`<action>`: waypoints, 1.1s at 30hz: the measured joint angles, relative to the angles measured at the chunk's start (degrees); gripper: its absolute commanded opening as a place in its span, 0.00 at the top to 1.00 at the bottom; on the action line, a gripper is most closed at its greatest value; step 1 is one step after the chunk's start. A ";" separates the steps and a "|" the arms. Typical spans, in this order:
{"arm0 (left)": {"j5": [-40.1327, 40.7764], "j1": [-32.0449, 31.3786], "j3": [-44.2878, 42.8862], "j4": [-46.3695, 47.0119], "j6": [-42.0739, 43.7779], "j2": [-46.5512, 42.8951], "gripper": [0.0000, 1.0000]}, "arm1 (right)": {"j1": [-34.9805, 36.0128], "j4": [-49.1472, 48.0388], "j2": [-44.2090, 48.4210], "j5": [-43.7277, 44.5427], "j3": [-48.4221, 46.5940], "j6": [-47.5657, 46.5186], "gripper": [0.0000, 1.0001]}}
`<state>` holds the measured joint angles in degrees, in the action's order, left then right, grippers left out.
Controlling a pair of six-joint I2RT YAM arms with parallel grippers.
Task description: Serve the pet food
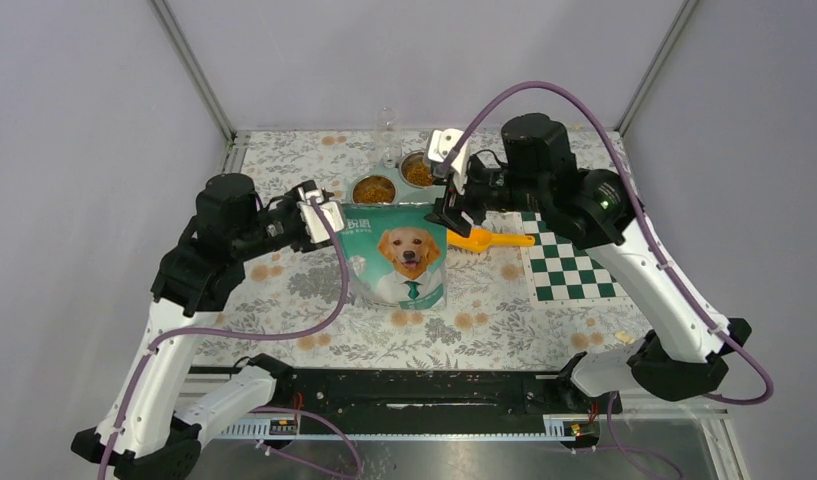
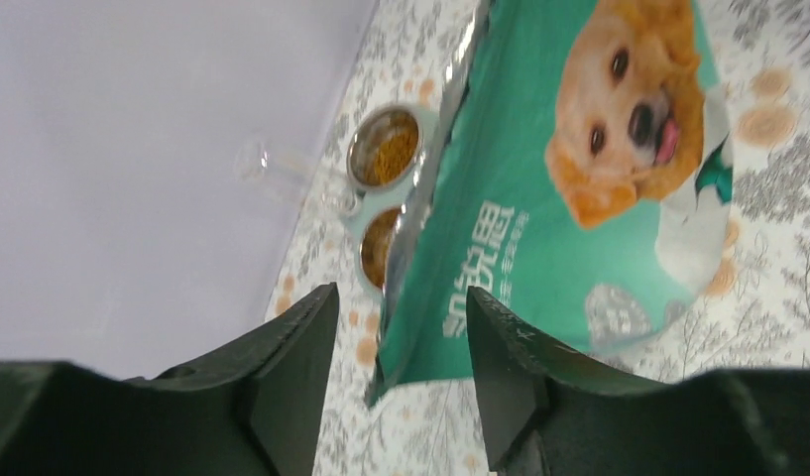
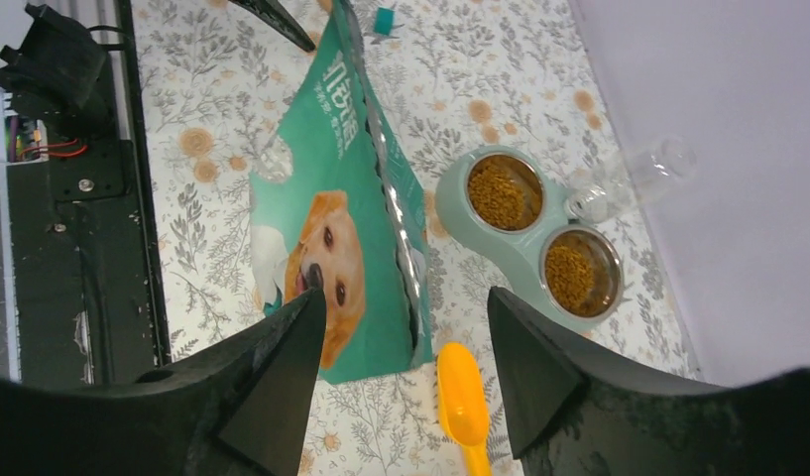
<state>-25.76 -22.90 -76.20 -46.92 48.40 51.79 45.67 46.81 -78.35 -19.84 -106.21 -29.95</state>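
Note:
The pet food is brown kibble [image 3: 503,191] lying in both steel cups of a pale green double bowl [image 3: 460,226]; it also shows in the top view [image 1: 374,189] and the left wrist view [image 2: 386,151]. The teal-and-white dog bag [image 1: 399,255] stands in front of the bowl with its top open. My left gripper [image 1: 319,215] is open and empty beside the bag's upper left corner [image 2: 420,327], apart from it. My right gripper [image 1: 450,208] is open and empty above the bag's right edge and the orange scoop [image 3: 462,397], which lies on the table.
A clear plastic bottle [image 3: 638,177] stands behind the bowl near the back wall. A green-and-white checkered mat [image 1: 569,262] lies at the right. The scoop's handle [image 1: 509,240] points toward that mat. The table has a floral cloth [image 1: 284,290].

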 measured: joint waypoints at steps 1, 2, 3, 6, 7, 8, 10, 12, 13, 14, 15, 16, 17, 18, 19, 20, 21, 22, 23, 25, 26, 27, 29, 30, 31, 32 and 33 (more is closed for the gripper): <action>-1.62 0.00 0.00 1.51 -0.79 0.11 0.43 | 0.33 0.79 -0.96 -0.35 -1.07 -0.24 0.28; -2.84 -0.02 0.13 2.78 -1.40 0.22 0.41 | 0.72 1.38 -1.97 -0.52 -1.81 -0.44 0.27; -4.24 -0.02 0.35 4.22 -2.08 0.35 0.40 | 1.29 2.03 -3.21 -0.66 -2.54 -0.79 0.26; -6.99 -0.15 0.87 6.80 -3.26 0.83 0.38 | 3.23 4.26 -7.43 -0.76 -4.68 -1.68 0.25; -7.72 -0.28 0.87 7.37 -3.48 1.22 0.38 | 3.87 5.14 -9.20 -0.76 -5.81 -1.95 0.25; -8.37 -0.37 0.87 7.93 -3.65 1.66 0.37 | 4.31 5.64 -10.64 -0.81 -6.84 -2.05 0.25; -9.38 -0.55 0.87 8.55 -3.85 2.84 0.37 | 5.03 7.23 -14.36 -0.85 -10.34 -2.14 0.26; -10.47 -0.68 0.87 9.07 -3.91 4.63 0.37 | 5.27 9.62 -18.82 -0.83 -15.91 -2.12 0.27; -10.60 -0.68 0.87 9.11 -3.91 5.05 0.37 | 5.29 10.14 -20.57 -0.85 -18.16 -2.10 0.27; -10.95 -0.68 0.87 9.14 -3.89 5.66 0.39 | 5.29 10.75 -22.03 -0.85 -20.13 -2.10 0.28; -11.30 -0.68 0.87 9.18 -3.89 6.27 0.40 | 5.29 11.21 -23.06 -0.85 -21.46 -2.10 0.29; -11.58 -0.68 0.87 9.20 -3.85 6.71 0.41 | 5.29 11.54 -23.61 -0.92 -22.08 -2.10 0.30; -11.89 -0.68 0.87 9.25 -3.85 7.10 0.42 | 5.29 11.93 -23.96 -1.01 -22.58 -2.10 0.32; -12.17 -0.68 0.87 9.31 -3.85 7.32 0.44 | 5.29 12.44 -24.17 -1.20 -23.06 -2.12 0.34; -12.61 -0.68 0.87 9.33 -3.82 7.50 0.46 | 5.29 12.74 -24.24 -1.38 -23.34 -2.10 0.37; -13.11 -0.68 0.87 9.35 -3.82 7.58 0.47 | 5.29 13.05 -24.24 -1.77 -23.65 -2.08 0.43; -13.53 -0.68 0.87 9.35 -3.82 7.58 0.48 | 5.29 13.25 -24.26 -2.14 -23.87 -2.12 0.47; -13.90 -0.68 0.87 9.38 -3.87 7.58 0.50 | 5.29 13.51 -24.28 -2.36 -24.09 -2.12 0.52; -14.32 -0.68 0.87 9.42 -3.89 7.58 0.52 | 5.29 13.81 -24.30 -2.51 -24.20 -2.08 0.58; -14.84 -0.68 0.87 9.51 -3.93 7.61 0.56 | 5.29 14.32 -24.61 -2.93 -24.28 -2.25 0.67; -15.10 -0.68 0.87 9.55 -4.00 7.65 0.58 | 5.29 14.47 -24.87 -3.21 -24.28 -2.21 0.71; -15.32 -0.68 0.87 9.57 -4.09 7.69 0.61 | 5.29 14.64 -25.16 -3.34 -24.28 -2.32 0.73; -15.76 -0.68 0.87 9.60 -4.20 7.69 0.62 | 5.29 14.75 -25.81 -3.45 -24.28 -2.25 0.78; -15.96 -0.68 0.87 9.60 -4.26 7.69 0.62 | 5.29 14.80 -26.14 -3.45 -24.28 -2.27 0.80; -16.11 -0.68 0.87 9.62 -4.35 7.69 0.64 | 5.29 14.86 -26.34 -3.50 -24.28 -2.32 0.83; -16.17 -0.68 0.87 9.64 -4.35 7.69 0.66 | 5.29 14.86 -26.51 -3.48 -24.28 -2.32 0.87; -16.28 -0.68 0.87 9.68 -4.42 7.69 0.69 | 5.29 14.86 -26.60 -3.45 -24.28 -2.34 0.90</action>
<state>-42.04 -23.57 -75.33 -37.23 43.99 59.48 50.96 61.67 -104.95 -23.29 -130.50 -32.29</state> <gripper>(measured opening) 0.368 0.182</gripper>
